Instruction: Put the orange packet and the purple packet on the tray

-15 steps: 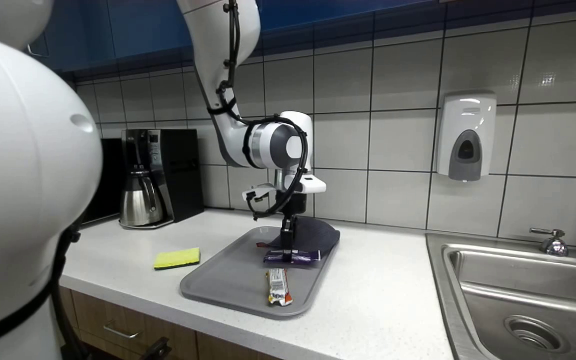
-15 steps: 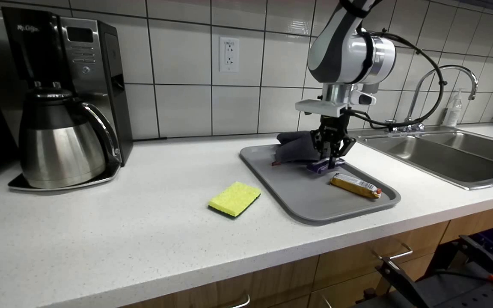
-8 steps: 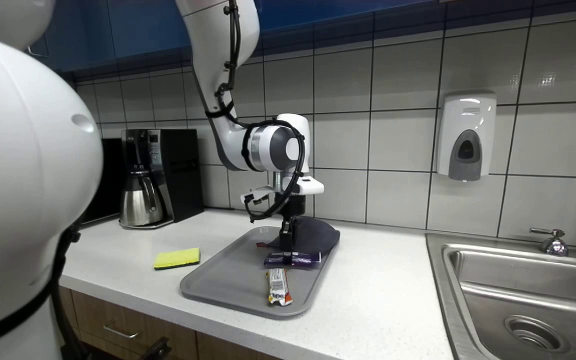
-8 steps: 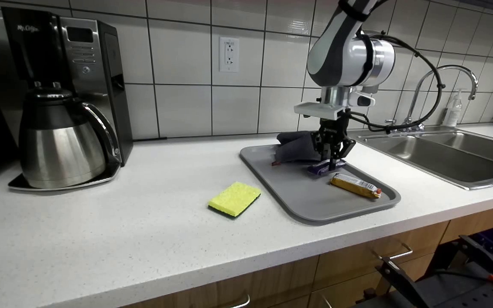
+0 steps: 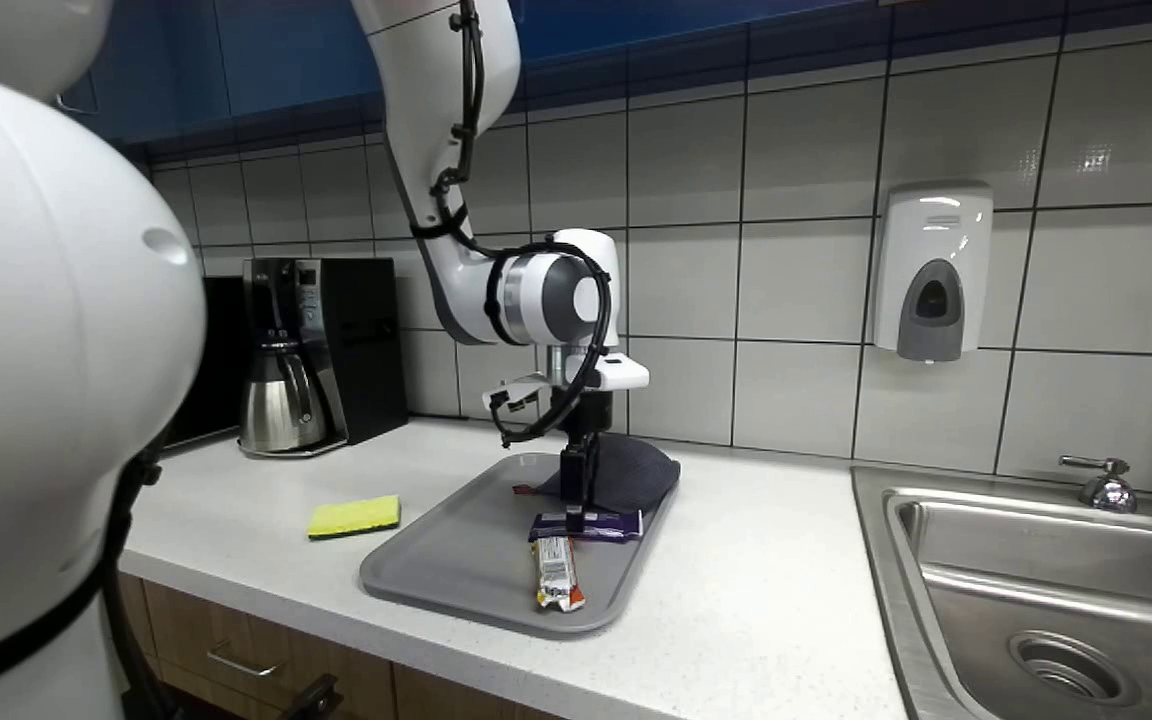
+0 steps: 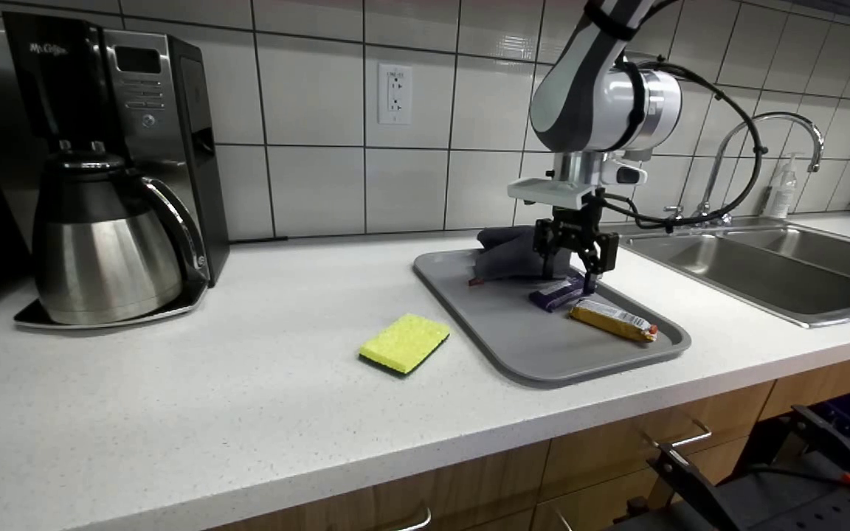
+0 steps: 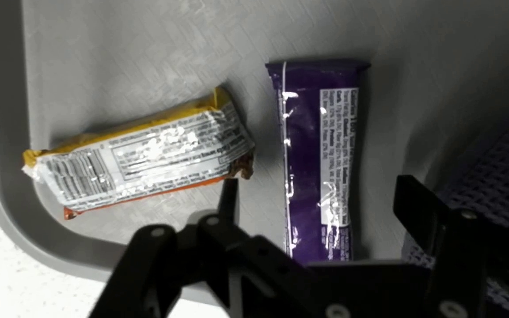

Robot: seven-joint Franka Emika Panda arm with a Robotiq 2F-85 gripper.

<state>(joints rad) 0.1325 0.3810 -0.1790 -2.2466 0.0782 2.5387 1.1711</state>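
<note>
Wrist view, looking down: the purple packet [image 7: 316, 154] lies on the grey tray [image 7: 126, 57], in the gap between the two fingers [image 7: 418, 216] of the gripper [image 7: 318, 194], one finger to its left and one to its right. The fingers stand spread apart, gripping nothing, with bare tray showing on both sides of the packet. The purple packet's long axis runs across the line joining the fingertips; in an exterior view that axis goes left to right. The orange packet [image 7: 148, 152] also rests on the tray, left of the left finger and almost at a right angle to the purple one; whether that finger touches its end cannot be told. A dark cloth [image 5: 636, 470] lies at the tray's far end, close to the right finger.

With both packets on the tray, the placing looks done; the next move is probably a straight lift, since sideways drift could catch either packet or the cloth.

Counted: one purple packet, one orange packet, one tray, one cloth, one gripper, and one yellow sponge [image 6: 404, 344] left of the tray. A small red piece [image 6: 475, 282] shows at the cloth's edge, its source unclear.
</note>
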